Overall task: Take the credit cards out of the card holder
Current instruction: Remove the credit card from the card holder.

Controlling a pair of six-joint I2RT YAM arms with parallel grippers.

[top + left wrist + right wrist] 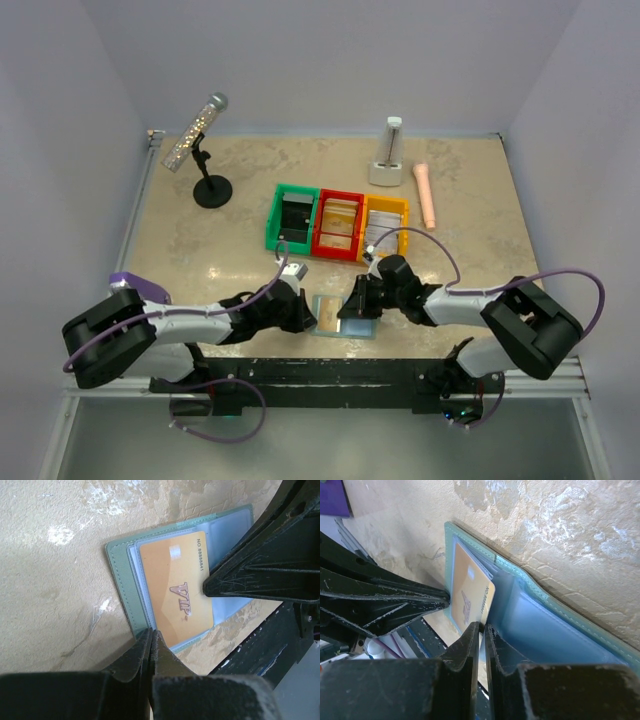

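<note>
The right claw pinches the credit card, hiding its near edge.

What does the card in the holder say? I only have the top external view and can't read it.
Observer: The left wrist view shows the orange card printed with VIP in gold letters, and a number along one long edge.
Operator: Does the right gripper have it?
Observer: It looks so. In the right wrist view the right gripper is closed to a narrow slit, and the card's free edge runs into that slit, apparently pinched.
</note>
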